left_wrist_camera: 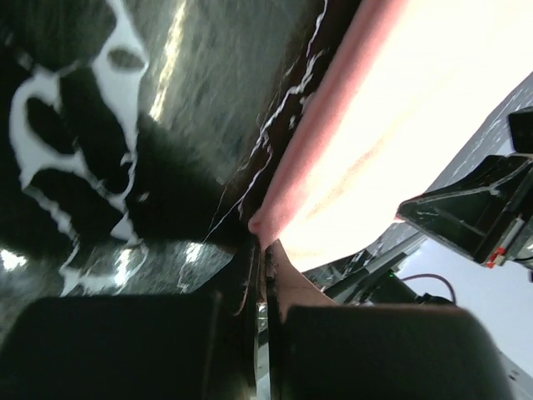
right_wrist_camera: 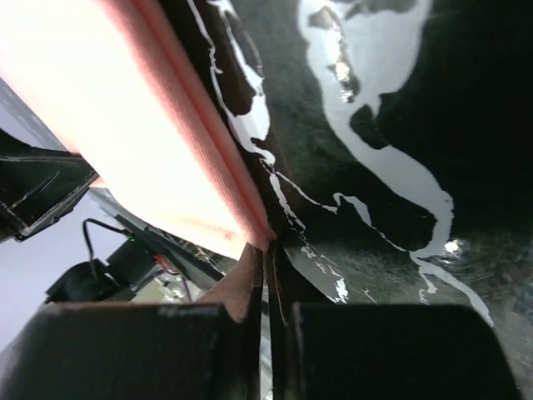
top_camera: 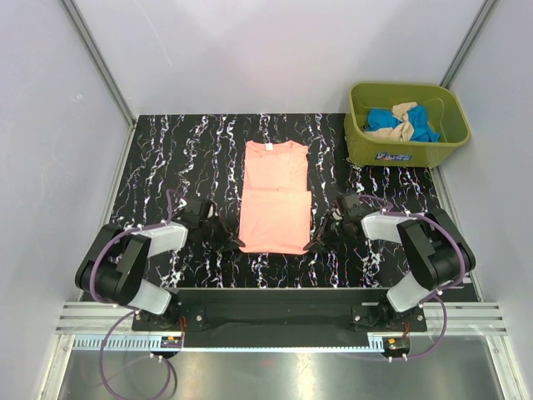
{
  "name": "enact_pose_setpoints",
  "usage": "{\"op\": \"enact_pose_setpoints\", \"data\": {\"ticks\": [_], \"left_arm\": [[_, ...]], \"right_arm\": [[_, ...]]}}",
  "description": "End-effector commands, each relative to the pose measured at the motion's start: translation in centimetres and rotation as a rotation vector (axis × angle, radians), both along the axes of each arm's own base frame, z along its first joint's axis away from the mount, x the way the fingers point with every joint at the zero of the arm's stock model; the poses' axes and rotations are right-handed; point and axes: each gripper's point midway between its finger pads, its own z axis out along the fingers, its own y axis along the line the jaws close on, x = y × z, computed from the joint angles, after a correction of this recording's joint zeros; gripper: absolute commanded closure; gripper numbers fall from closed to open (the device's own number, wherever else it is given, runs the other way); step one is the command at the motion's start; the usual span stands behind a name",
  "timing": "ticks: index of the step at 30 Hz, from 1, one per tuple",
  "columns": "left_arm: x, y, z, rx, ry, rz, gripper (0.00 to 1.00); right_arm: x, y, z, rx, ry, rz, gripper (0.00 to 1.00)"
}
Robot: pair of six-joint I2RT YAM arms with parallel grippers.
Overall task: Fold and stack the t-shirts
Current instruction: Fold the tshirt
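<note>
Seems early in the job: only the salmon-pink t-shirt laid out, narrowed to a long flat strip with sleeves tucked in, near end already folded up over the middle. Lies between the claws, stretching away beyond them. Pinched at both near corners, left claw and right claw pressed together on the near folded edge. Left to fold and stack: blue and beige t-shirts, heaped in the green tub well beyond the right claw.

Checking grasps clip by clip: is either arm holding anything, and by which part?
Both hold the salmon-pink t-shirt: left fingers pinch its near left corner, right fingers its near right corner.
</note>
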Motion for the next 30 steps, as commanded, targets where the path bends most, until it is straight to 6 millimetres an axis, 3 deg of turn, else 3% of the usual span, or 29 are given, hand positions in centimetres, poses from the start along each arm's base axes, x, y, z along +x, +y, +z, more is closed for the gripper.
{"op": "enact_pose_setpoints", "data": {"ticks": [1, 4, 9, 14, 16, 20, 24, 28, 30], "left_arm": [[-4.4, 2.9, -3.5, 0.182, 0.080, -0.021, 1.00], [-6.8, 2.7, -3.3, 0.193, 0.072, -0.050, 1.00], [-10.6, 3.0, -3.1, 0.190, 0.075, -0.065, 1.00], [-12.9, 2.4, -1.1, 0.179, 0.016, -0.123, 1.00], [-14.0, 1.6, 0.1, 0.158, -0.019, -0.153, 1.00], [-17.2, 1.6, 0.5, 0.153, 0.030, -0.177, 1.00], [-17.5, 2.4, 2.7, 0.183, -0.013, -0.191, 1.00], [-16.6, 2.0, 7.1, 0.160, -0.122, -0.208, 1.00], [-16.4, 2.0, 8.0, 0.178, -0.140, -0.231, 1.00]], "right_arm": [[-1.2, -2.5, -2.5, -0.201, -0.012, 0.044, 1.00], [-2.1, -2.3, -0.7, -0.195, -0.052, 0.064, 1.00], [-6.0, -2.8, 0.1, -0.201, -0.027, 0.102, 1.00], [-10.3, -3.0, 1.0, -0.211, -0.004, 0.157, 1.00], [-11.0, -2.9, 1.9, -0.193, -0.020, 0.161, 1.00], [-13.4, -3.2, 2.6, -0.204, 0.018, 0.190, 1.00], [-13.7, -2.7, 4.6, -0.178, -0.013, 0.195, 1.00], [-12.9, -1.9, 8.2, -0.135, -0.095, 0.191, 1.00], [-12.7, -2.2, 9.0, -0.155, -0.108, 0.193, 1.00]]}}
